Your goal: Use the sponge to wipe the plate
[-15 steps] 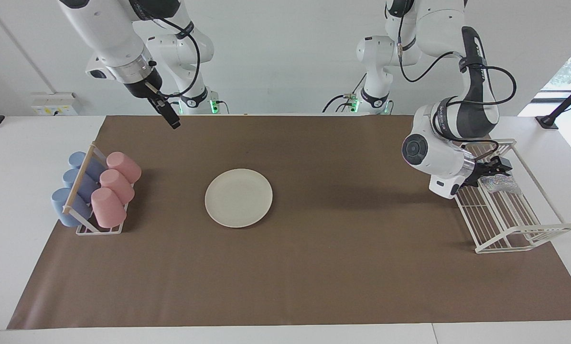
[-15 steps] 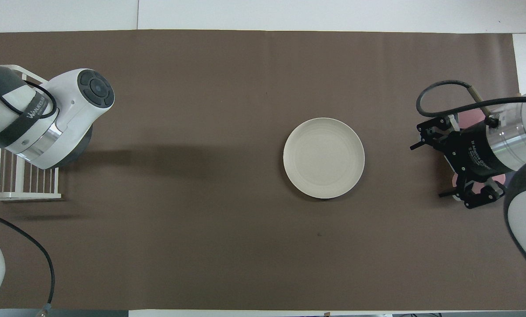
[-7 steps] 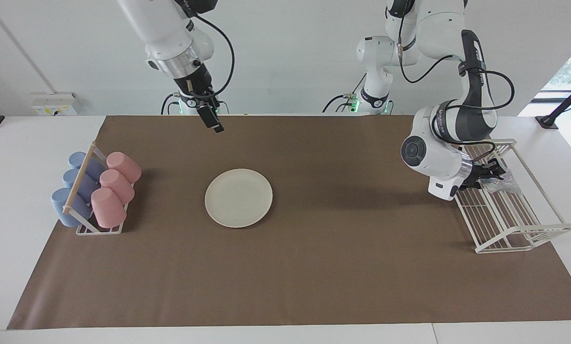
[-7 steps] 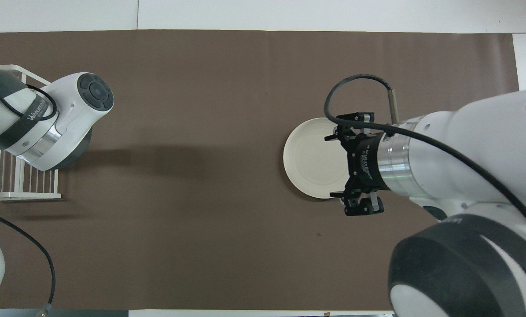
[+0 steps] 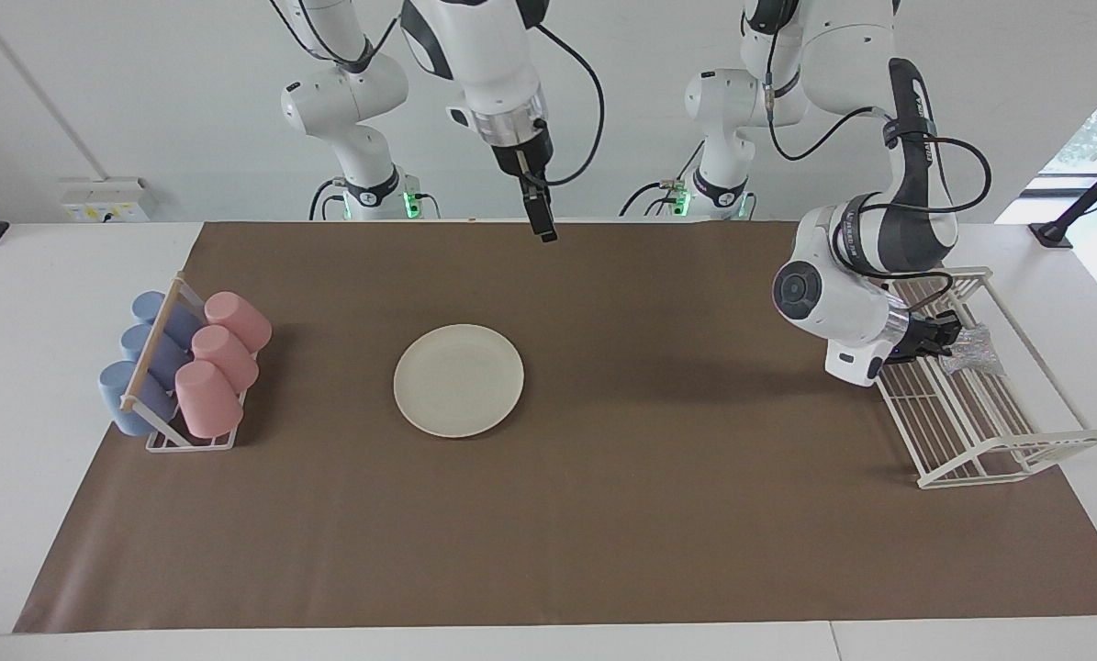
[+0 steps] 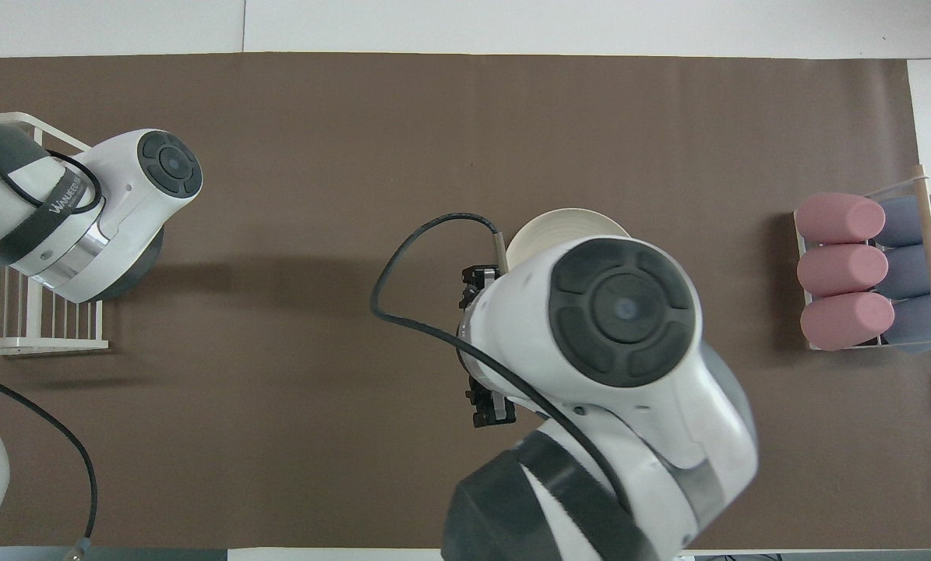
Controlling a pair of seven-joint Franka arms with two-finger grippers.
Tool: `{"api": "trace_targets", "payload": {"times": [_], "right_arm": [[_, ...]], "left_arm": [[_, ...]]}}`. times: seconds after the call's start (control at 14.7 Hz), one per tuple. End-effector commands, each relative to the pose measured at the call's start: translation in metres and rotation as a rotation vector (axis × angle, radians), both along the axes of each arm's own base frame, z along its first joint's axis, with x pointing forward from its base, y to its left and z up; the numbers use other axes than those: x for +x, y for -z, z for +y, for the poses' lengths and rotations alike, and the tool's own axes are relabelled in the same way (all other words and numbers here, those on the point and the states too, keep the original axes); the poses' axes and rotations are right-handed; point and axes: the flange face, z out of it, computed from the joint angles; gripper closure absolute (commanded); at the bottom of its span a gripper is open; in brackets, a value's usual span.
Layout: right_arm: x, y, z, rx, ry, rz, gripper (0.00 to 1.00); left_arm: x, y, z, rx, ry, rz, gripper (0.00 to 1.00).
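Observation:
The cream-white plate (image 5: 458, 380) lies flat on the brown mat, apart from both grippers. In the overhead view only its rim (image 6: 562, 221) shows past the right arm. The silvery sponge (image 5: 971, 351) lies on the white wire rack (image 5: 989, 431) at the left arm's end of the table. My left gripper (image 5: 950, 330) reaches low into the rack, its tips right at the sponge; the overhead view hides both. My right gripper (image 5: 542, 229) hangs high over the mat's middle, empty; in the overhead view its black links stand wide apart.
A small rack of pink and blue cups (image 5: 185, 365) lying on their sides stands at the right arm's end, also in the overhead view (image 6: 862, 271). The wire rack's corner (image 6: 21, 335) shows beside the left arm's wrist. The brown mat (image 5: 603, 514) covers the table.
My right arm has swung from over the cup rack toward the table's middle and now covers most of the plate in the overhead view. My left gripper has edged closer to the sponge.

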Motion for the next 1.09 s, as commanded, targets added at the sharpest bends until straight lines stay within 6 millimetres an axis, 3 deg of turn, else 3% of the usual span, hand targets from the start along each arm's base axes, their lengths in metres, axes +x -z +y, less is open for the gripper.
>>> {"api": "trace_targets", "payload": {"times": [0.0, 0.27, 0.41, 0.61, 0.68, 0.81, 1.02], "right_arm": [[0.026, -0.005, 0.017, -0.088, 0.014, 0.013, 0.0], [0.034, 0.011, 0.028, -0.109, 0.011, -0.017, 0.0], [0.033, 0.016, 0.024, -0.133, -0.005, 0.015, 0.0], [0.033, 0.02, 0.022, -0.136, -0.015, 0.027, 0.0], [0.03, 0.02, 0.023, -0.141, -0.02, 0.032, 0.0], [0.031, 0.02, 0.021, -0.14, -0.015, 0.034, 0.0], [0.028, 0.024, 0.022, -0.147, -0.019, 0.045, 0.0]], "left_arm": [[-0.003, 0.001, 0.003, 0.01, 0.01, -0.016, 1.0], [-0.003, -0.002, -0.002, 0.017, 0.01, -0.015, 1.0], [0.0, -0.007, -0.004, 0.018, 0.016, -0.014, 1.0], [0.012, -0.058, -0.009, 0.016, 0.062, 0.053, 1.0], [0.016, -0.084, -0.009, -0.008, 0.058, 0.06, 1.0], [0.022, -0.127, -0.016, -0.158, 0.023, 0.032, 1.0], [0.016, -0.149, -0.031, -0.41, -0.068, 0.025, 1.0]]}}
